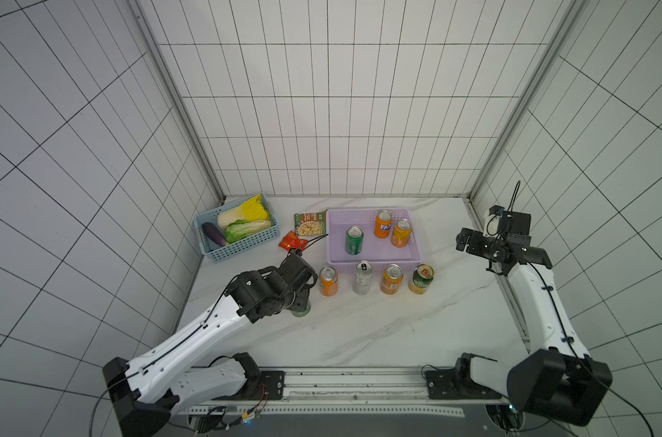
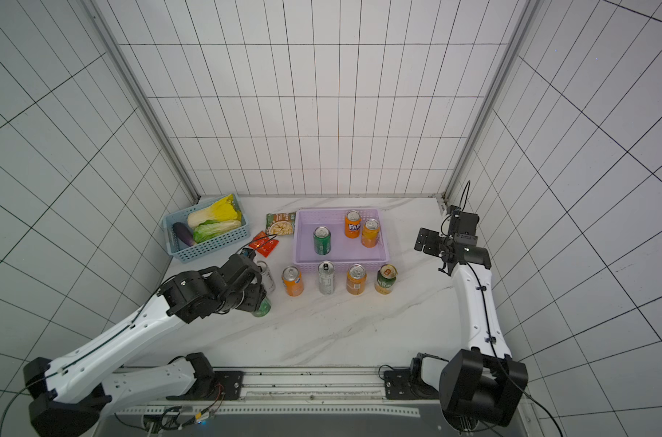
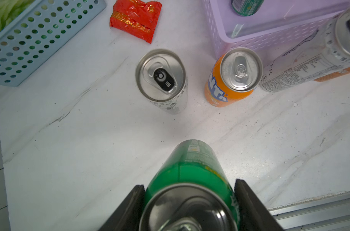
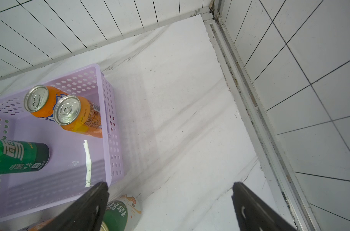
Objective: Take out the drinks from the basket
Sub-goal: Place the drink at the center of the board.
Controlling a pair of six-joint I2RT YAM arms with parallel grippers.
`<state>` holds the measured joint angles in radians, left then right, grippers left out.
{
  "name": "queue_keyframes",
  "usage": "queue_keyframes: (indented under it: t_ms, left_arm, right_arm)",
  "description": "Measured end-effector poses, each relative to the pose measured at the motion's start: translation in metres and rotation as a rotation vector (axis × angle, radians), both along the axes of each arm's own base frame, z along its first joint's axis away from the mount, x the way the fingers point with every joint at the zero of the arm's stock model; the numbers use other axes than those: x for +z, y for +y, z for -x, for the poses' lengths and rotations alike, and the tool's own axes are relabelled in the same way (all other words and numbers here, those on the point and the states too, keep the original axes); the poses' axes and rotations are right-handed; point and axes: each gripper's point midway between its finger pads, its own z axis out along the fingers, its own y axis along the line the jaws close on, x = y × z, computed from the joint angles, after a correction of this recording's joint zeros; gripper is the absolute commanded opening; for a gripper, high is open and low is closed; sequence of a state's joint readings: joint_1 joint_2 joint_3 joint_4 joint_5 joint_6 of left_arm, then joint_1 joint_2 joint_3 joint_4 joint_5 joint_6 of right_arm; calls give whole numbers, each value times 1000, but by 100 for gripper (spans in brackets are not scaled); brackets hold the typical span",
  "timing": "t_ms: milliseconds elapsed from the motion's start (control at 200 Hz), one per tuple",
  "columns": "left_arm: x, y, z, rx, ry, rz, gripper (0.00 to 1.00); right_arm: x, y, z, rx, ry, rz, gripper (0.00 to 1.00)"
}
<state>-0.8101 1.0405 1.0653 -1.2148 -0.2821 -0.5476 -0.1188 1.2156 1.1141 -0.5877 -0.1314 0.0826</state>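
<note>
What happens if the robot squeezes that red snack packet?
The red snack packet looks thin and crinkled, so it would probably bend and crumple. It lies flat on the table, so a push would likely slide it, not roll it.

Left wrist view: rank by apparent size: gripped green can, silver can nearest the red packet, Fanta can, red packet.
1. green can, though closest to the camera, so inflated.
2. silver can and Fanta can: look alike, not ranked.
3. red packet, smallest.

Blue basket (image 1: 246, 244), vegetables (image 1: 246, 217) inside; red packet (image 1: 292, 241), green packet (image 1: 310, 223).
</note>
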Motion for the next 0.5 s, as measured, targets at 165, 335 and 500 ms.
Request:
queue_keyframes:
  t_ms: [165, 335, 500]
  left_arm:
    - [-15, 6, 1, 51, 4, -10, 58]
    - [-31, 6, 0, 75, 15, -4, 57]
    - [-44, 0, 1, 80, 37, 15, 58]
  right_arm:
    - [0, 0, 0, 0, 0, 0, 100]
    - [0, 0, 0, 0, 0, 0, 100]
    - [0, 0, 0, 0, 0, 0, 100]
